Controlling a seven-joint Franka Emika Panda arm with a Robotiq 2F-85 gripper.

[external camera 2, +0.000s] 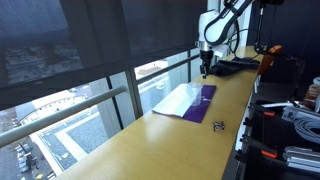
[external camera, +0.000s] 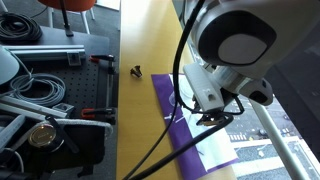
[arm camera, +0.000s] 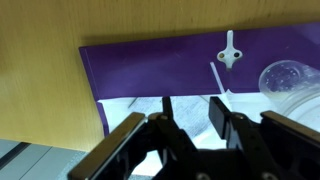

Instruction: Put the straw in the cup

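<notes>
The step in hand looks like the approach to the straw, with nothing gripped yet. The claw (arm camera: 192,118) hangs over the purple mat (arm camera: 140,70) on the bench (arm camera: 40,90), pointing down, jaws part open and empty. The straw (arm camera: 219,80) lies flat just ahead of it, off towards the right of the wrist view. The cup (arm camera: 285,78) stands beyond the straw on that same side. Next, the claw should shift forward, straddle the straw and descend.
</notes>
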